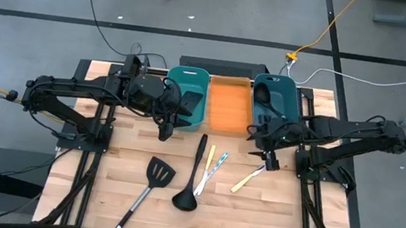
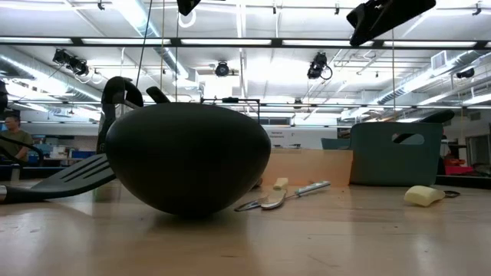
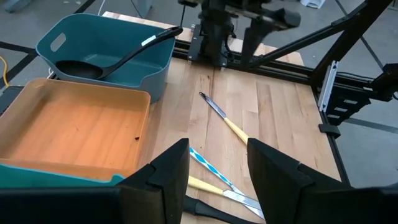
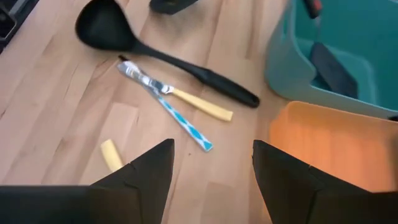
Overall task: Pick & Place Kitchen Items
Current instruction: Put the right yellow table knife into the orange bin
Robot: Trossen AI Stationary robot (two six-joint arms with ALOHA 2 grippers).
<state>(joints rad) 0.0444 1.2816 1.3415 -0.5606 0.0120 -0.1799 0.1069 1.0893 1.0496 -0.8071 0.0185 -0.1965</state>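
A black slotted spatula (image 1: 156, 175) and a black ladle (image 1: 192, 180) lie flat on the wooden table. Beside the ladle lie a yellow-handled stick (image 4: 198, 104) and a teal-and-white striped one (image 4: 185, 123), each with a thin metal blade. A third, yellow-handled stick (image 1: 246, 180) lies farther right. Another ladle (image 3: 112, 59) lies in the right teal bin (image 1: 275, 99), and another spatula (image 4: 328, 65) in the left teal bin (image 1: 187, 97). My left gripper (image 1: 164, 131) is open and empty above the table near the left teal bin. My right gripper (image 1: 268, 163) is open and empty high above the table.
An orange bin (image 1: 227, 106) stands between the two teal bins at the table's far side. In the low view the ladle's bowl (image 2: 188, 157) fills the foreground. Bare wood lies toward the near edge on the right.
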